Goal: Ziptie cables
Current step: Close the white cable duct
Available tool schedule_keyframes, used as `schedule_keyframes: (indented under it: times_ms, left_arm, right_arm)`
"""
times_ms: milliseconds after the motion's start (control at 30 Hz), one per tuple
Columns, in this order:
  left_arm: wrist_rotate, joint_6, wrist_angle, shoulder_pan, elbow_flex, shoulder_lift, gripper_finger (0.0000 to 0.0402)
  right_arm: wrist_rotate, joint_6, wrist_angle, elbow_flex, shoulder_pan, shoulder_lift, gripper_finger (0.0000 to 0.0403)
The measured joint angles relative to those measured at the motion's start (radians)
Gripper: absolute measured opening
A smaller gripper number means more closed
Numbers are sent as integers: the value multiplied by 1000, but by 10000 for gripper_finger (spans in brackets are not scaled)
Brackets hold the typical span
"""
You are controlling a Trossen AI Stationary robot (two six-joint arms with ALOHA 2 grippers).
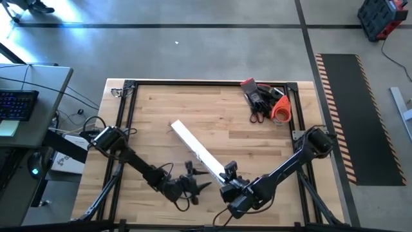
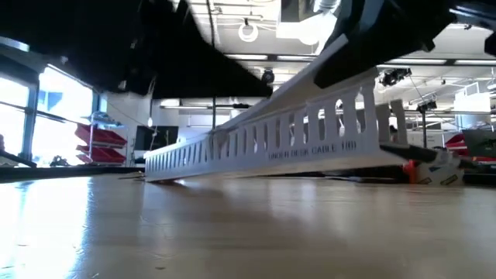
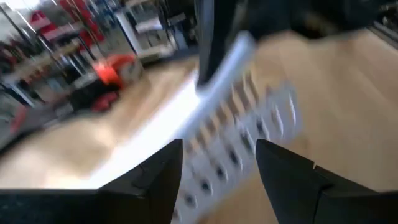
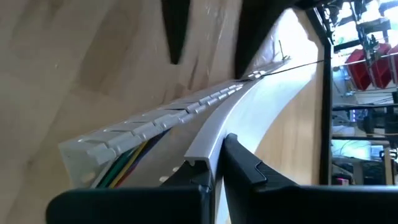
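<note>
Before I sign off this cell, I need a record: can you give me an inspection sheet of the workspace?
Surface: wooden table, mostly bare.
Job's things: white slotted channel, near end lifted; coloured wires inside it.
Clutter: red, black and orange tool heap at the far right corner.
Grippers: right gripper shut on the channel's cover strip; left gripper open beside the channel.
Cables: those wires, plus others on both arms and by the desk.
Surroundings: desk with keyboard left; striped mat right.
</note>
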State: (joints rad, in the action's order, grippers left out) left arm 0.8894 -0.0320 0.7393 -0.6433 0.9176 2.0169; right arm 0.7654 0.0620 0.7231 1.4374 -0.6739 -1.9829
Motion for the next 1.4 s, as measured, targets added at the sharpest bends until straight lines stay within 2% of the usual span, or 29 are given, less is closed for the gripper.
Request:
schedule_keyframes:
  times_ms: [100,400,500,633,700,800,967,1100,1200,1300,1400]
  left_arm:
    - [26,-69,1,3,36,0,188]
    - [-62,-199,-26,85,53,0,188]
    - [-111,-196,-75,108,56,0,188]
    - [-70,-154,-122,112,57,-2,182]
    - [-41,-154,-125,109,57,-2,166]
    - [-27,-155,-130,104,56,-2,121]
    - [18,-239,-193,98,50,1,26]
    - [162,-196,-200,96,51,-1,16]
    - [179,-163,-231,90,51,0,14]
    - [175,-165,-225,88,50,0,13]
    - [176,-168,-222,87,51,0,13]
  right_arm:
    - [4,-2,-26,-14,0,0,1]
    - [3,-65,-108,-15,1,0,1]
    - [-3,-63,-109,-16,0,0,1]
    - [-4,-53,-115,-17,3,-1,1]
    - [1,-36,-113,-17,3,-1,3]
    - [-1,-7,-114,-17,3,-1,18]
    - [-16,24,-103,-17,-2,-1,74]
    - [-57,139,-43,-9,-20,4,133]
    - [-82,246,-28,-1,-52,6,166]
    - [-7,387,-31,-32,-81,8,178]
    - [111,649,-30,-110,-106,8,180]
